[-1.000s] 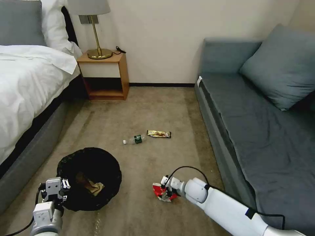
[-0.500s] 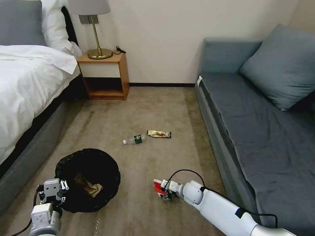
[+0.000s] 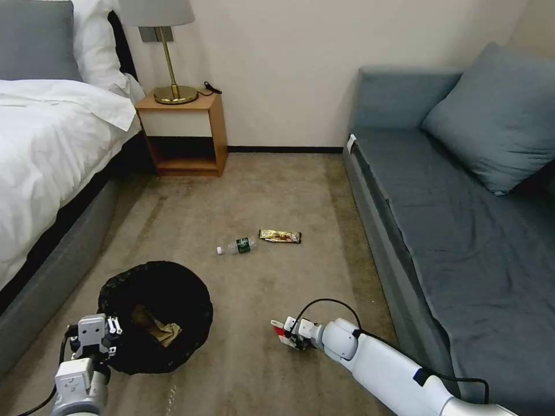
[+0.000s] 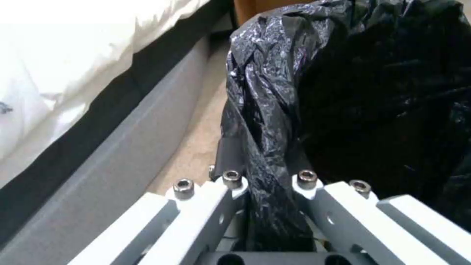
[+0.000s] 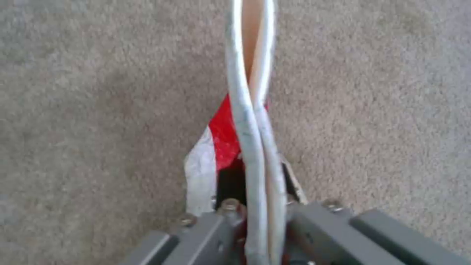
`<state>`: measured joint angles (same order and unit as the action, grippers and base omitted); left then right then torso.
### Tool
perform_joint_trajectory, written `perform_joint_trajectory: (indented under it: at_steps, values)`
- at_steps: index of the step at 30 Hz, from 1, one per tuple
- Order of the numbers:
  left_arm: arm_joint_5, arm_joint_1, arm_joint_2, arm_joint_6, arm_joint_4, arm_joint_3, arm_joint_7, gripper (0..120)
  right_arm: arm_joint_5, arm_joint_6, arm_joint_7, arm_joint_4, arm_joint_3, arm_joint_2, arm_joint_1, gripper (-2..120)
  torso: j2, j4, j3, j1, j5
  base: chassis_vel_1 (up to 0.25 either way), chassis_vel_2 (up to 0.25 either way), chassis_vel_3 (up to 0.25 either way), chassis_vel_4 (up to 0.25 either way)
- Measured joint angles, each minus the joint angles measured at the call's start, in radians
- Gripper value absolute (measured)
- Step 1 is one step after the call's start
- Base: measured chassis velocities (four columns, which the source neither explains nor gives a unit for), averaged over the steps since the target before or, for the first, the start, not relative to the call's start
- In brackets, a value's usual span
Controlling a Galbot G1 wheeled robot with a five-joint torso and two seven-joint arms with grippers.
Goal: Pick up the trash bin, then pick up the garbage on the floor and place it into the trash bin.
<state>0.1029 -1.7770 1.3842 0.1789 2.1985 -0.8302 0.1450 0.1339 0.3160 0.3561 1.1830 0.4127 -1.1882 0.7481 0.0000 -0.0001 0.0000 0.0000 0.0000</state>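
A: Where's the trash bin (image 3: 155,315)?

B: Low on the carpet (image 3: 254,190), toward its bed-side edge, beside the grey bed frame (image 3: 43,292). The left gripper (image 3: 94,341) has it by the near rim; the left wrist view shows the fingers (image 4: 206,206) clamped on a bunched fold of the black bag (image 4: 265,121). Whether the bin's base touches the carpet I cannot tell.

A: Anything inside it?

B: A crumpled brown paper (image 3: 157,328) lies at the bottom.

A: And the right gripper (image 3: 291,336)?

B: Low over the carpet near its sofa-side edge, pinched closed on the red-and-white paper packet (image 3: 278,330). In the right wrist view the packet (image 5: 220,147) sticks out past the fingers (image 5: 223,215), with white folded edges running up the middle and bare carpet (image 5: 98,92) behind it. I cannot tell whether it clears the floor.

A: What litter is left on the floor?

B: Two pieces near the middle of the carpet, just beside each other: a small clear bottle (image 3: 237,246) with a green label and white cap, lying on its side, and a dark-and-gold snack wrapper (image 3: 280,236) toward the sofa (image 3: 439,208). Both are well apart from the bin and from either gripper
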Motion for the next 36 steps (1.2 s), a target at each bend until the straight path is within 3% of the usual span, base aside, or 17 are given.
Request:
perform_joint_trajectory:
  at_steps: [8,14,18,25,29,36]
  values:
    - [0.0,-0.011,0.001,-0.008,-0.008,-0.01,-0.009,3,-0.043,-0.021,-0.025,0.039,-0.059,-0.024,0.015,0,0.0,0.0001,0.0,0.0,0.0001,0.0,0.0,0.0,0.0]
    - [-0.002,-0.007,0.004,-0.019,-0.027,-0.005,-0.021,3,-0.115,-0.091,-0.09,0.032,-0.109,-0.084,0.007,0,0.0,0.0003,0.0,0.0,-0.0002,0.0,0.0,0.0,0.0]
    - [-0.013,0.006,0.006,-0.024,-0.035,0.007,-0.033,3,-0.254,-0.21,-0.127,0.041,-0.177,-0.152,0.007,0,0.0,0.0001,0.0,0.0,0.0,0.0,0.0,0.0,0.0]
    - [-0.017,0.006,0.008,-0.029,-0.035,0.012,-0.038,3,-0.415,-0.291,-0.142,0.107,-0.184,-0.183,0.011,0,0.0,0.0002,0.0,0.0,0.0,0.0,0.0,0.0,0.0]
    - [-0.018,-0.005,0.007,-0.034,-0.034,0.011,-0.042,3,-0.545,-0.355,-0.133,0.175,-0.164,-0.192,0.033,0,0.0,0.0002,0.0,0.0,-0.0001,0.0,0.0,0.0,0.0]
    - [-0.018,-0.01,0.003,-0.036,-0.032,0.009,-0.042,3,-0.649,-0.396,-0.085,0.287,-0.088,-0.169,0.047,0,0.0,0.0002,0.0,0.0,0.0,0.0,0.0,0.0,0.0]
